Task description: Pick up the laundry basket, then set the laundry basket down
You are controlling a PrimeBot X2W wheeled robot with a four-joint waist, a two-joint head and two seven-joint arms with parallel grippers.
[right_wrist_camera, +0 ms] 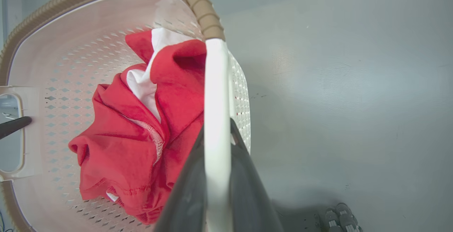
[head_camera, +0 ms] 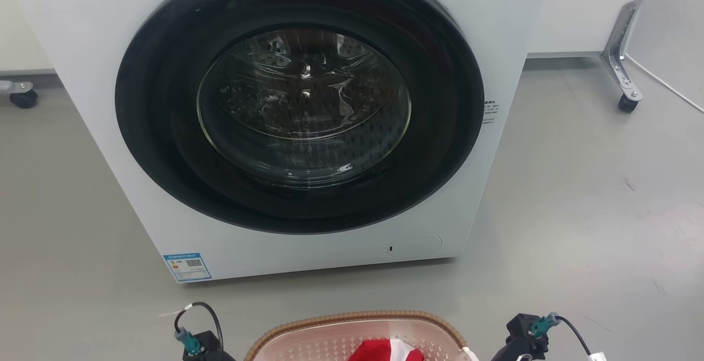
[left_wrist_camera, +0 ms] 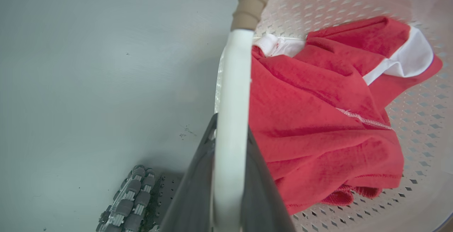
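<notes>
The small cream perforated plastic laundry basket [head_camera: 357, 320], brown woven-look rim, is at the head view's bottom edge on the grey floor [head_camera: 577, 212], before a white front-loading washing machine [head_camera: 495, 47]. The wrist views show the grasp. The left gripper [left_wrist_camera: 230, 126] and right gripper [right_wrist_camera: 216, 127] each pinch one of the white side handles [left_wrist_camera: 233, 65], with a crumpled red-and-white garment [left_wrist_camera: 318, 119] inside.

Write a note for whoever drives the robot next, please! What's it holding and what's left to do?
Left end effector: shut on the laundry basket by its white side handle.
Right end effector: shut on the opposite handle.
Basket: before the washing machine, red-and-white garment inside.
Done: both handles gripped; lifted or not, I cannot tell.
Left: lift if needed, then set it down.
</notes>
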